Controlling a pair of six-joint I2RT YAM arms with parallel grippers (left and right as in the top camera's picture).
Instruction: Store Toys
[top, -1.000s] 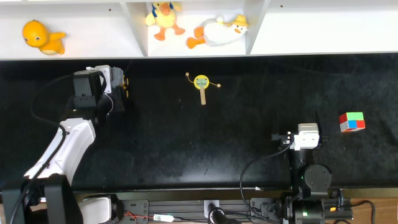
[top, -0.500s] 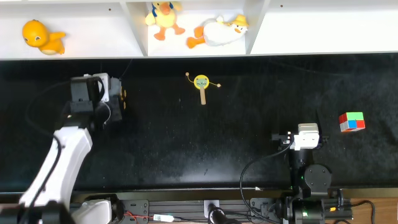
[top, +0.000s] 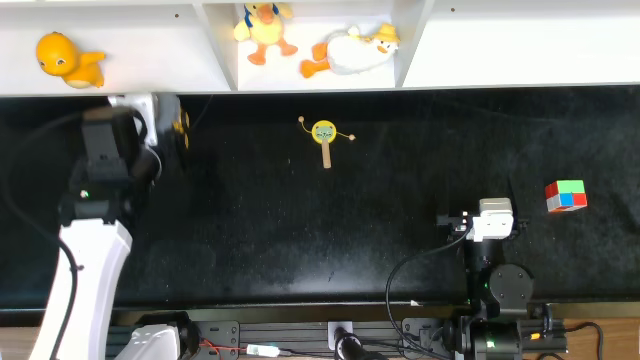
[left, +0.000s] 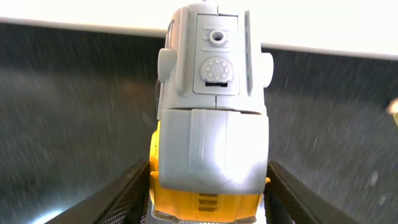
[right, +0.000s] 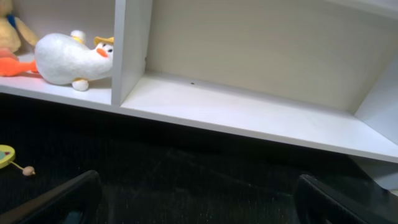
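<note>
My left gripper (left: 208, 193) is shut on a grey and yellow toy robot (left: 211, 106), which stands up between the fingers (left: 124, 190). From above, the toy robot (top: 172, 118) hangs at the far left, just before the white shelf's (top: 220, 82) left compartment, where an orange toy (top: 70, 60) sits. A yellow rattle drum (top: 324, 133) lies mid-table and a coloured cube (top: 566, 196) at the right. My right gripper (top: 482, 221) rests near its base, open and empty, facing the bare right compartment (right: 249, 112).
A yellow plush duck (top: 265, 28) and a white plush duck (top: 350, 50) fill the middle compartment; the white duck (right: 68, 59) and the rattle (right: 9, 155) also lie in the right wrist view. The black tabletop (top: 420, 160) is open between the toys.
The left arm has carried the toy robot to the left and farther back, up to the shelf's front edge. The right arm has not moved.
</note>
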